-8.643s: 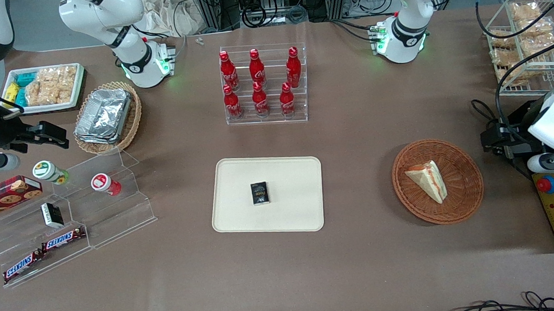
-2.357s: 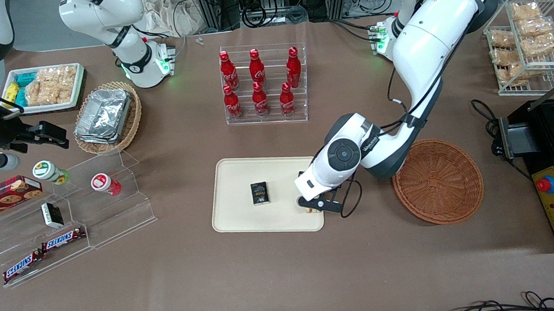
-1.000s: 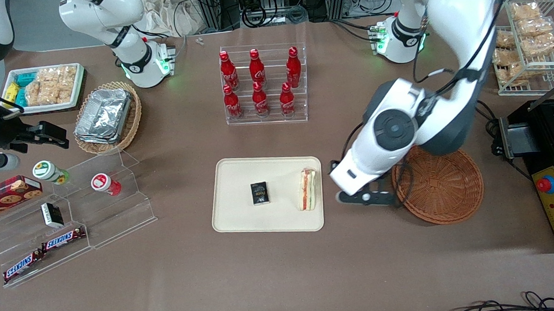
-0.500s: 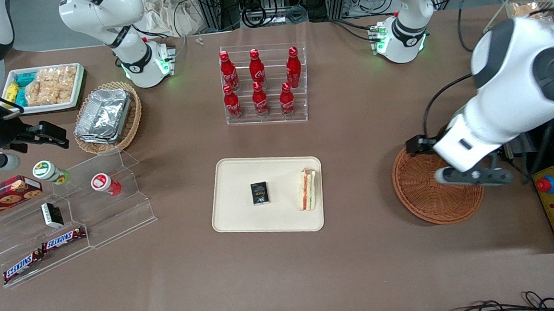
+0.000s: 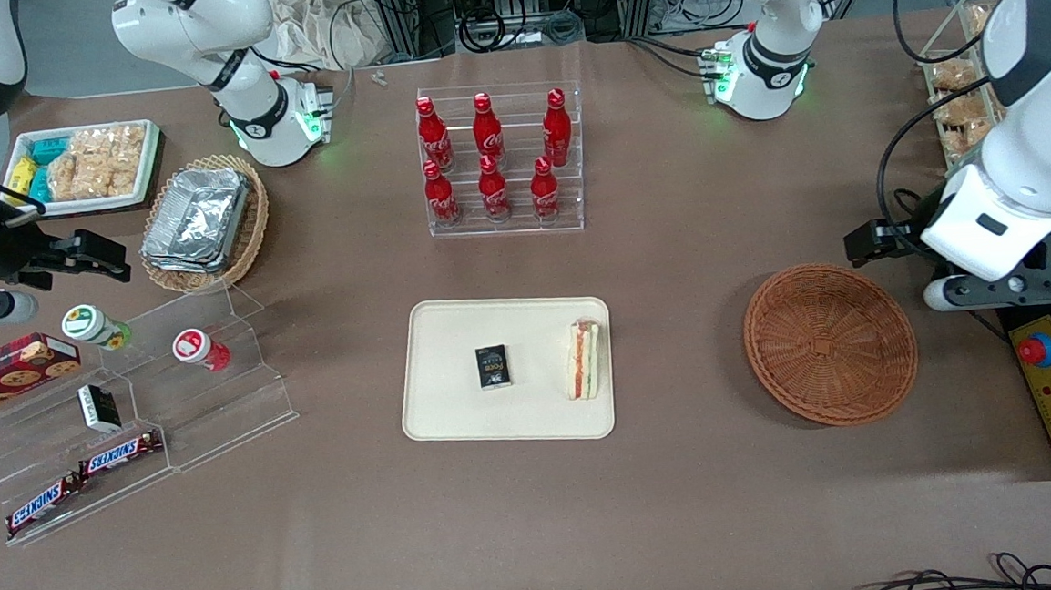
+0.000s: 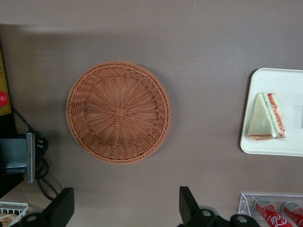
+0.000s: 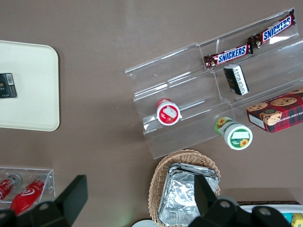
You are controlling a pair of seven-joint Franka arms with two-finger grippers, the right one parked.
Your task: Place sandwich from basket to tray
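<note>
Sandwich lies on tray, near the tray edge closest to the basket, w/ its layered filling edge showing in front view. Small black box sits mid-tray beside it, apart. Basket has nothing in it; it sits on the table toward the working arm's end, well apart from tray. Pincer is spread wide & holds nothing; its two dark fingers show in wrist view w/ bare table between them. It hangs high above the table, just off the basket rim toward the working arm's end. Rack of red bottles stands farther from the front camera than the tray.
</note>
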